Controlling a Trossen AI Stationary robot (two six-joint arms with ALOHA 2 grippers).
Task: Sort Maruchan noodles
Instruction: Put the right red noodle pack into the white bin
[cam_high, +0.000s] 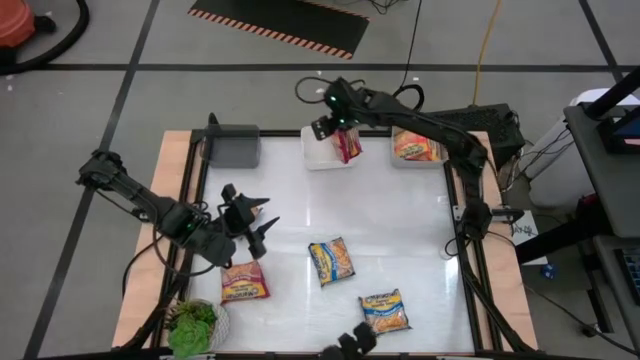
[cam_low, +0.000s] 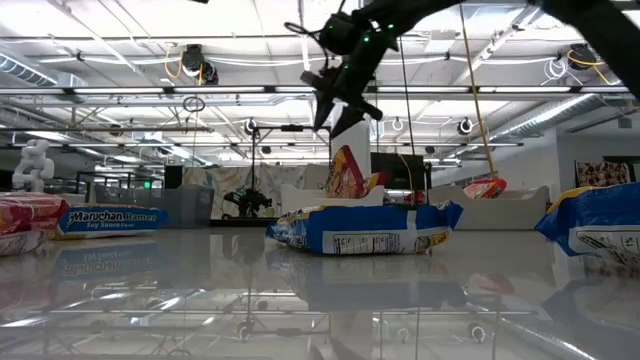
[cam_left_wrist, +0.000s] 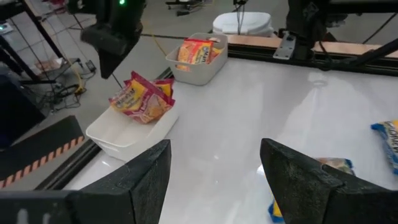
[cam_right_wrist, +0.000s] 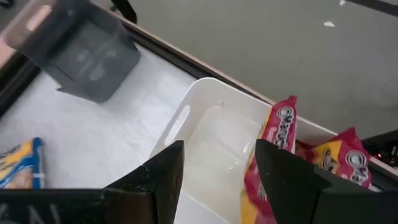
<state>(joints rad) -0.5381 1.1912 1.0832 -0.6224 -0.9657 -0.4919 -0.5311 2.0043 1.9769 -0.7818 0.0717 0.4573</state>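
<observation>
Low view reads "Maruchan Ramen" on a blue packet (cam_low: 112, 219) lying flat at the table's left. Right gripper (cam_high: 335, 126) hangs over the middle white bin (cam_high: 322, 158), jaws parted and empty, above red packets (cam_right_wrist: 277, 155) standing on edge inside. Left gripper (cam_high: 254, 228) hovers parted and empty near a flat red packet (cam_high: 244, 281). Orange packets (cam_high: 417, 147) fill the next bin (cam_high: 400, 160).
</observation>
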